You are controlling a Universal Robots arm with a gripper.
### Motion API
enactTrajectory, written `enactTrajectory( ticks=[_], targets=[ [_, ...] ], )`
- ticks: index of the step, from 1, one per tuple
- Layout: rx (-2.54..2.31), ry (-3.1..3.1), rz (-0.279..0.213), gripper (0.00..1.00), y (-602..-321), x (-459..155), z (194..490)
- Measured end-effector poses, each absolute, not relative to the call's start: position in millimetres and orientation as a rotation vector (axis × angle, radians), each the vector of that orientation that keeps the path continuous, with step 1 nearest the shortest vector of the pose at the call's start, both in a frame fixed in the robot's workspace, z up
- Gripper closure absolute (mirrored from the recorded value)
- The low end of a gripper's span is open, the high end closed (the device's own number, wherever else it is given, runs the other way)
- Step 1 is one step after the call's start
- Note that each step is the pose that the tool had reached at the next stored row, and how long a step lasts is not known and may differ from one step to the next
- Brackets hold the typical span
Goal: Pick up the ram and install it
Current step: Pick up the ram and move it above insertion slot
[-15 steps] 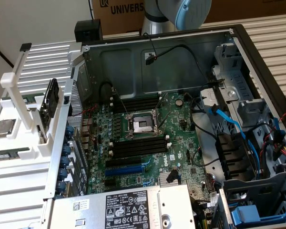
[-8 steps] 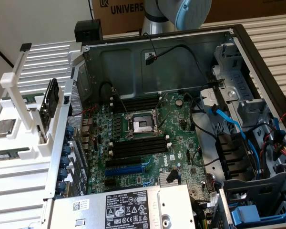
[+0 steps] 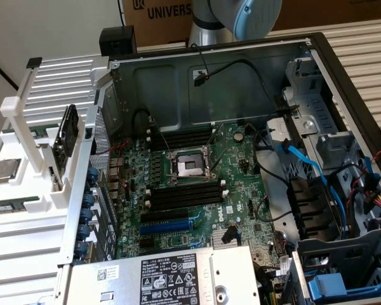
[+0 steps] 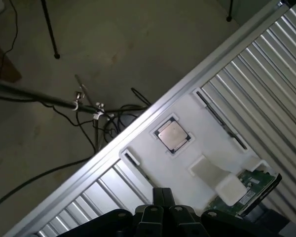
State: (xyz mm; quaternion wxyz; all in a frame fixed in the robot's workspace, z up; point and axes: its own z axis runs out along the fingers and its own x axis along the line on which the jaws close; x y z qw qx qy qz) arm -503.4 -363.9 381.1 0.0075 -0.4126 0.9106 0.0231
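Hovered pre-pick, gripper (image 4: pixel 162 198) clamped shut and empty, ram (image 3: pixel 13 206) at nine o'clock from motherboard (image 3: pixel 241 197); likely needed opening first.

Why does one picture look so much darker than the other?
Exterior view: bright, even light on the open computer case, slight shade over its motherboard. Wrist view: dim, the floor murky; the white tray and square chip catch the light.

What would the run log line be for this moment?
gripper above white holder | fingers shut, empty | ram in holder, not yet picked
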Motion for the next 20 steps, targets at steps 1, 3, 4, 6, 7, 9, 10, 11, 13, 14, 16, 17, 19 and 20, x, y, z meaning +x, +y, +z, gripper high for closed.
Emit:
enactTrajectory(
  ticks=[1,3,4,6,7,9,10,11,13,14,16,17,19,20],
  targets=[
    [-1.315,2.836,0.072,0.9,-363.9,-503.4,381.1],
    [-1.368,2.812,0.073,0.9,-363.9,-503.4,381.1],
    [-1.394,2.8,0.073,0.9,-363.9,-503.4,381.1],
    [-1.495,2.749,0.074,0.9,-363.7,-503.3,380.7],
    [-1.546,2.722,0.074,0.9,-363.4,-503.4,380.2],
    [-1.594,2.694,0.075,0.9,-363.4,-503.4,379.6],
    [-1.619,2.68,0.075,0.9,-363.4,-503.4,379.2],
    [-1.692,2.636,0.075,0.9,-363.4,-503.3,377.6],
    [-1.742,2.605,0.075,0.9,-363.3,-503.4,376.4],
    [-1.766,2.589,0.075,0.9,-363.3,-503.3,375.9],
    [-1.837,2.541,0.076,0.9,-363.3,-503.4,374.5],
    [-1.861,2.524,0.076,0.9,-363.3,-503.3,373.8],
    [-1.907,2.49,0.076,0.9,-363.3,-503.4,372.6],
    [-1.929,2.474,0.076,0.9,-363.2,-503.4,372.0]
  ],
)
